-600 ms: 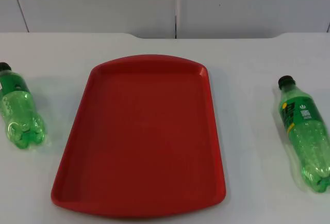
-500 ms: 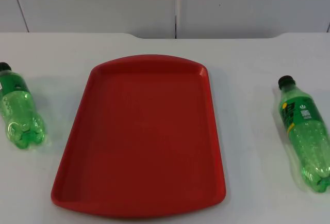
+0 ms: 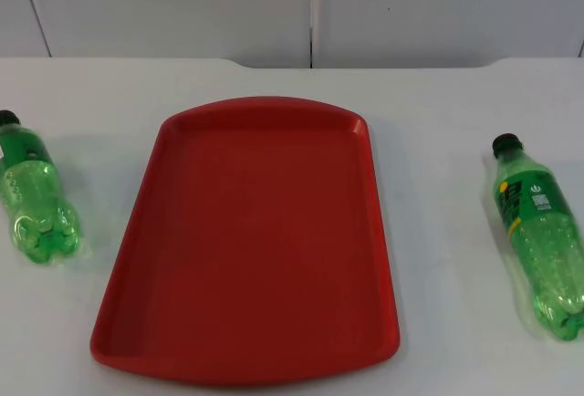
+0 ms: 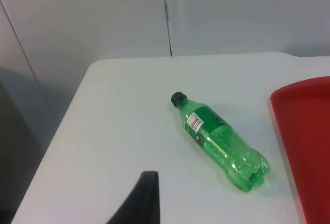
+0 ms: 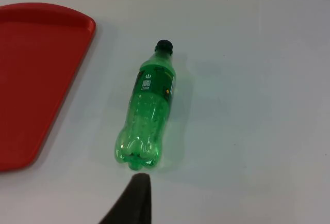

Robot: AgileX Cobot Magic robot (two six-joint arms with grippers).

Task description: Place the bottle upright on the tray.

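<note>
Red tray [image 3: 246, 241] at the centre of the white desk [image 3: 438, 104]. Two green bottles lie on their sides on the desk, off the tray: the left bottle [image 3: 35, 197] well to its left, the right bottle [image 3: 540, 232] well to its right. Left tool [image 4: 138, 202] hangs high above the desk, well away from the left bottle [image 4: 220, 141]. Right tool [image 5: 131, 201] hangs high above the desk, well short of the right bottle's [image 5: 147, 115] base. Both tools are empty. Whether either tool is open cannot be told.

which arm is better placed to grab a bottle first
Either, roughly. The right bottle lies well below and ahead of the right arm's fingertip, base toward it. The left bottle lies farther off to one side of the left arm's fingertip. Slight edge: right.
</note>
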